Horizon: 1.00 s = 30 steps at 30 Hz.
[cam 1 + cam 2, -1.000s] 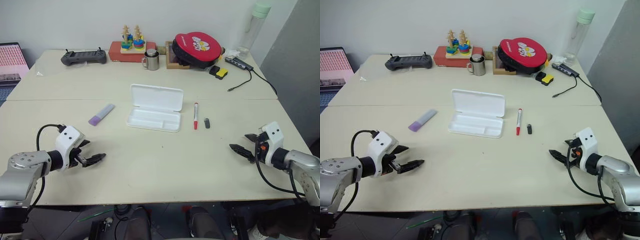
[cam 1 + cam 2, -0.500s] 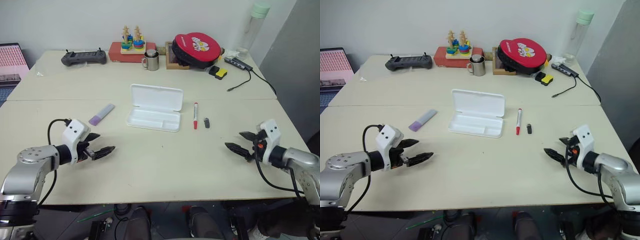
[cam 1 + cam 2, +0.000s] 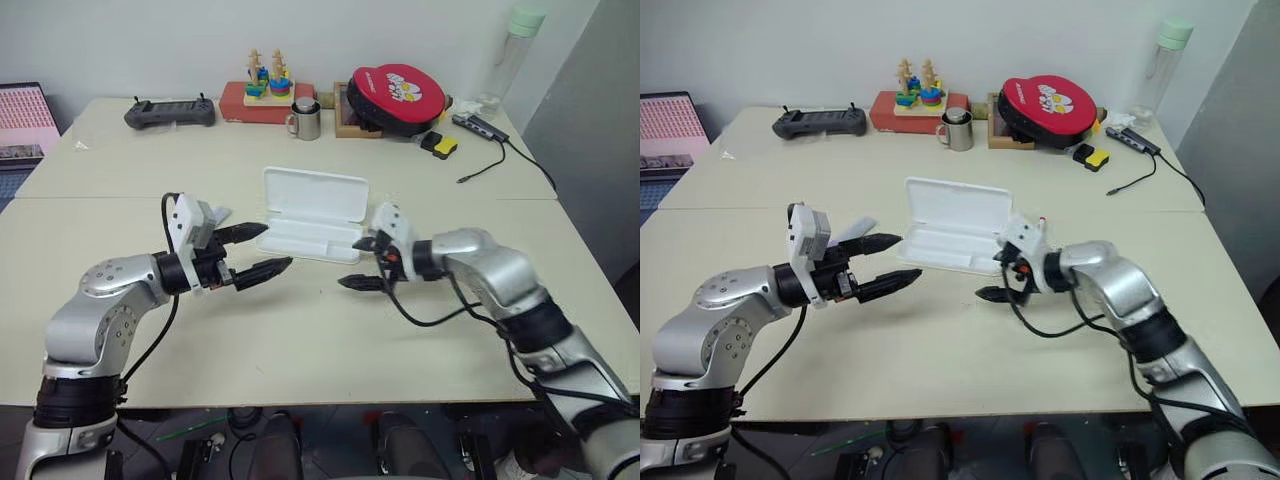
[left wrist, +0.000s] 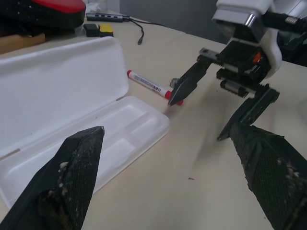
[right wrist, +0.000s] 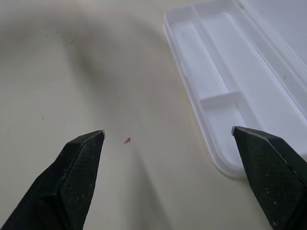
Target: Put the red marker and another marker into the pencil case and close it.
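**Both end effectors spread wide in front of the open case**

The left end effector [image 3: 256,251] hangs over the beige tabletop [image 3: 300,330] with its two black fingers wide apart and nothing between them. The right end effector [image 3: 361,262] faces it from the other side, its black fingers also spread and empty; the two sets of fingertips are near each other but apart.

Just beyond both, between them, lies the pencil case [image 3: 308,228], a flat white plastic box with rounded corners, lid standing open, leaning back, and its divided tray empty. The left end effector's upper finger reaches toward the case's near left corner; in the head views I cannot tell whether it touches.

The red marker [image 4: 152,86], a slim white-barrelled pen with red cap and red end, lies on the tabletop just beside the case's right edge, behind the right end effector's upper finger; in the left wrist view that fingertip stands in front of the marker's near red end. Of the lilac highlighter [image 3: 866,223], only a pale tip shows behind the left end effector's white housing, left of the case.

Well beyond, along the tabletop's far edge, stand a black handheld controller [image 3: 169,113], a steel mug [image 3: 304,120] and a round red-and-black case [image 3: 393,97].
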### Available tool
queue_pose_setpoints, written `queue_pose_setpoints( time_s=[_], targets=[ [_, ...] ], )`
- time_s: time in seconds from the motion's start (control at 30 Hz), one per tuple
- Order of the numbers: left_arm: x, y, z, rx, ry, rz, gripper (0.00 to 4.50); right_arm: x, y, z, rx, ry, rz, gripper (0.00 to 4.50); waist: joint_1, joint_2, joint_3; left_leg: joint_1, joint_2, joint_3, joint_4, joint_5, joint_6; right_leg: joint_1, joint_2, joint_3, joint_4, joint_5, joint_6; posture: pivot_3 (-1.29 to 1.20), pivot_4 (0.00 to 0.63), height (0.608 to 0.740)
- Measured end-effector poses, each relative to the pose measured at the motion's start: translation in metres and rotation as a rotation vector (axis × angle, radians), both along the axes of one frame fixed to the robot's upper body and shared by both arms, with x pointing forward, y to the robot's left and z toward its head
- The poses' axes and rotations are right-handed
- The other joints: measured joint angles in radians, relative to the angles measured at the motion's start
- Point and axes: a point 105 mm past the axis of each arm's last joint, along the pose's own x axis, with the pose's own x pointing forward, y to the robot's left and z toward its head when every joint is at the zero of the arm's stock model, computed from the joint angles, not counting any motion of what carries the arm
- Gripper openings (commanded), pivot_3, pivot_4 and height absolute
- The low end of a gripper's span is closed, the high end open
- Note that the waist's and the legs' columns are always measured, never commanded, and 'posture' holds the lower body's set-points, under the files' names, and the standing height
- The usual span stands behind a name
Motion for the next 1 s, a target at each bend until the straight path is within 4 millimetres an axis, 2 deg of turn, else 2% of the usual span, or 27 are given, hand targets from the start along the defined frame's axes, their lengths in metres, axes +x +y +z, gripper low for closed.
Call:
queue_pose_setpoints(
  time_s=[0.17, 0.2, 0.33, 0.43, 0.77, 1.0],
  targets=[
    [0.004, 0.008, 0.008, -0.029, -0.029, 0.055, 4.50, 0.023, 0.011, -0.009, -0.031, -0.007, -0.034, 4.47, -0.002, 0.000, 0.000, 0.000, 0.000, 0.000, 0.000, 0.000, 0.000, 0.000, 0.000, 0.000, 0.001, 0.000, 0.000, 0.00, 0.150, 0.740],
    [0.004, 0.009, 0.010, -0.038, -0.030, 0.061, 4.50, 0.026, 0.012, -0.012, -0.044, -0.005, -0.037, 4.11, -0.002, 0.000, 0.000, 0.000, 0.000, -0.001, 0.000, 0.000, 0.000, 0.000, 0.000, -0.001, 0.001, 0.000, 0.000, 0.00, 0.150, 0.740],
    [0.004, 0.014, 0.007, -0.043, -0.020, 0.091, 4.50, 0.030, 0.011, -0.027, -0.105, 0.007, -0.039, 3.22, 0.000, 0.000, 0.000, 0.000, 0.000, -0.001, 0.000, 0.000, 0.000, 0.000, 0.000, -0.001, 0.001, 0.001, -0.001, 0.00, 0.150, 0.740],
    [0.002, 0.016, 0.006, -0.049, -0.010, 0.093, 4.50, 0.032, 0.011, -0.028, -0.127, 0.001, -0.031, 2.62, 0.002, 0.000, 0.000, 0.000, 0.000, -0.001, 0.000, 0.000, 0.000, 0.000, 0.000, -0.001, 0.001, 0.001, -0.001, 0.00, 0.150, 0.740],
    [0.001, 0.020, 0.006, -0.046, -0.003, 0.102, 4.50, 0.034, 0.017, -0.033, -0.147, -0.042, -0.006, 0.03, 0.001, 0.000, 0.000, 0.000, 0.000, -0.001, 0.000, 0.000, 0.000, 0.000, 0.000, -0.001, 0.001, 0.001, -0.001, 0.00, 0.150, 0.740],
    [0.000, 0.024, 0.005, -0.030, 0.008, 0.102, 4.50, 0.029, 0.021, -0.030, -0.121, -0.096, 0.048, 0.01, -0.001, 0.000, 0.000, 0.000, 0.000, -0.001, 0.000, 0.000, 0.000, 0.000, 0.000, -0.001, 0.001, 0.001, -0.001, 0.00, 0.150, 0.740]
  ],
)
